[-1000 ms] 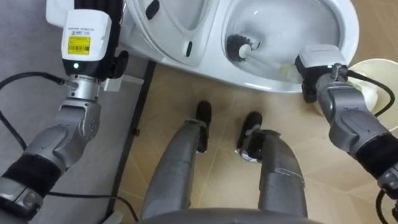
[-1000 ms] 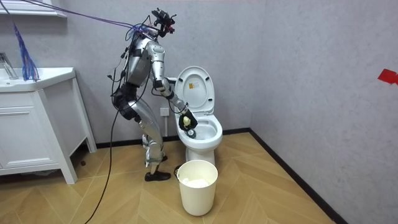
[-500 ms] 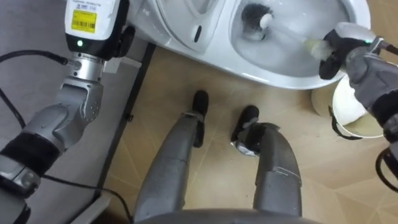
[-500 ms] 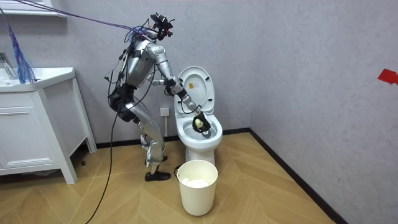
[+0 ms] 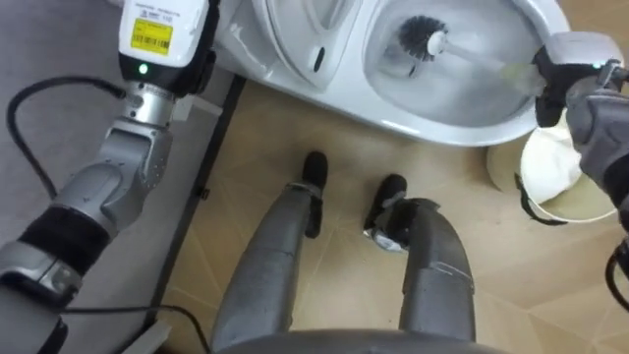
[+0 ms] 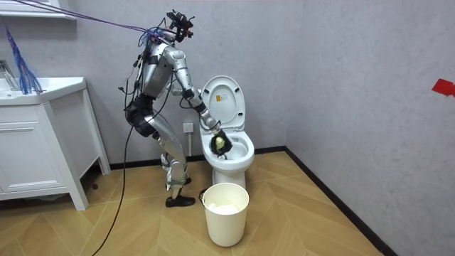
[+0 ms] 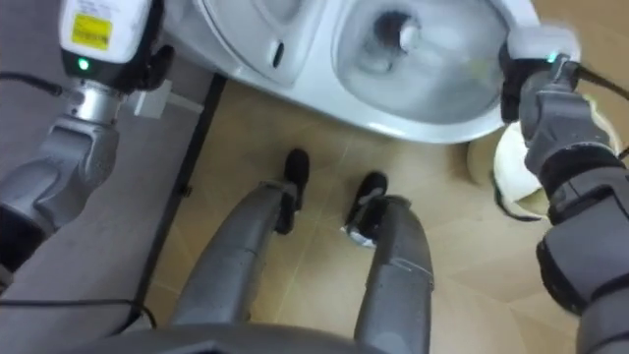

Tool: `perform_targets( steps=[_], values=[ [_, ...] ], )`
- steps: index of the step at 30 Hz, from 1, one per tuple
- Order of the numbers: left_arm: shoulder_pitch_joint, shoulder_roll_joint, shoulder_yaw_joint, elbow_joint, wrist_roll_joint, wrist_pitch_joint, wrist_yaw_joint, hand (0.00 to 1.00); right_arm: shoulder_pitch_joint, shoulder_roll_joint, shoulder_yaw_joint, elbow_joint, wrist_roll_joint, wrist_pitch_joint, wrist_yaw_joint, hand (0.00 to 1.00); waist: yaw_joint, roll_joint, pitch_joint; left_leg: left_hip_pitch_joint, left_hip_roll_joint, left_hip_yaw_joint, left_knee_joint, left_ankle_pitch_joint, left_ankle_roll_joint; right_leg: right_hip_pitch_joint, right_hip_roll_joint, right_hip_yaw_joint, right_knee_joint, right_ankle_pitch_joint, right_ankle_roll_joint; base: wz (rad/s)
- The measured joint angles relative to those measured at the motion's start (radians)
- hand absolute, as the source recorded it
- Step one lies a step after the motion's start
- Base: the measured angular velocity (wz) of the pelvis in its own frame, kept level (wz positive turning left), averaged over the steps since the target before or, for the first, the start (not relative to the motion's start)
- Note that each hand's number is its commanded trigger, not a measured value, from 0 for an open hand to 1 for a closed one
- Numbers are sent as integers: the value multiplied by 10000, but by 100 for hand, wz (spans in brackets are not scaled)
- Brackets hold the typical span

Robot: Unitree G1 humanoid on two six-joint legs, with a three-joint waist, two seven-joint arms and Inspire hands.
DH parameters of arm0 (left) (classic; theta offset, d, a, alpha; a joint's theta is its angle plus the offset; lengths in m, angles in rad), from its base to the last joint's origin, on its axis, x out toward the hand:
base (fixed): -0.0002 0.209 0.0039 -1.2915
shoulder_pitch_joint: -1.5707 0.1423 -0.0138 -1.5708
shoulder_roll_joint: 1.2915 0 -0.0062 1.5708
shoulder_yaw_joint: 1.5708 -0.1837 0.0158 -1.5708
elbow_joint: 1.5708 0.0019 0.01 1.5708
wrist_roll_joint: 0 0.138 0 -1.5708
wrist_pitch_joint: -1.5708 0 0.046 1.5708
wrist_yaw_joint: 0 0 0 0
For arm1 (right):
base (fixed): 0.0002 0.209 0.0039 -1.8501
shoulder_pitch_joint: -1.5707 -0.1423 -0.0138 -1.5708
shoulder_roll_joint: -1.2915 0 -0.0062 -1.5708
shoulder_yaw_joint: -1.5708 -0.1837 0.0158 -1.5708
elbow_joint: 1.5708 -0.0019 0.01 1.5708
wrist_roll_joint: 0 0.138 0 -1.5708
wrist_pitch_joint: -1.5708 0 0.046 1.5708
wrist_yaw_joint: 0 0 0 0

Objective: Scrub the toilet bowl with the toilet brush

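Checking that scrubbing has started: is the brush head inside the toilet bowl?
Yes, the right hand holds the toilet brush with its bristle head down inside the toilet bowl.

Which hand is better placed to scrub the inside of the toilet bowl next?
Right. The right hand grips the toilet brush by its handle, with the bristle head down in the toilet bowl. The left hand is off beside the raised lid, away from the bowl and the brush.
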Motion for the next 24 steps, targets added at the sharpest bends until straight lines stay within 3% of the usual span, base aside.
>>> perform_targets(
  steps=[1, 4, 7, 10, 13, 20, 24],
  values=[
    [115, -28, 9, 1, 1, 1, -46, 0, 126, 171, -104, -310, -43, 356, -57, 100, 2, 124, -63, 15, 3, 31, -33, -6, 10, -16, -3, 24, -29, 12, 9, -13],
    [348, -34, 81, -26, -23, -6, -105, 0, 467, 251, -117, -1063, -69, 785, 263, 100, -5, 270, -166, 163, 165, 30, -147, -40, -28, 232, 148, -19, -377, 95, -20, -8],
    [722, -31, 476, -99, -26, -113, -91, 0, 1048, 267, -139, -2558, -99, 1334, 768, 100, -32, 273, -174, 235, 461, 111, -175, -141, -105, 416, 490, 12, -796, 247, -94, -23],
    [1134, -37, 689, -266, -195, -90, -78, 0, 1550, 273, -296, -3748, -219, 1915, 1198, 100, -163, 300, -197, 368, 486, 92, -275, -184, -180, 511, 547, 5, -913, 285, -209, -12],
    [1510, -32, 881, -266, -268, -91, -35, 0, 2015, 286, -385, -4603, -457, 2172, 1655, 100, -305, 309, -211, 570, 611, 93, -275, -213, -199, 799, 709, 16, -1136, 361, -321, -6],
    [1745, -39, 867, -156, -633, -175, -246, 0, 2425, 179, -450, -5179, -909, 2281, 2525, 100, -369, 197, -270, 1232, 715, 112, -279, -446, -259, 1469, 835, 88, -1246, 242, -320, -3],
    [1884, -60, 836, 178, -903, -383, -604, 0, 2704, 174, -470, -5152, -1293, 2028, 2939, 100, -546, -130, -292, 1959, 641, 126, -460, -491, -277, 2078, 822, 213, -1271, 65, -253, 4]
  ],
)
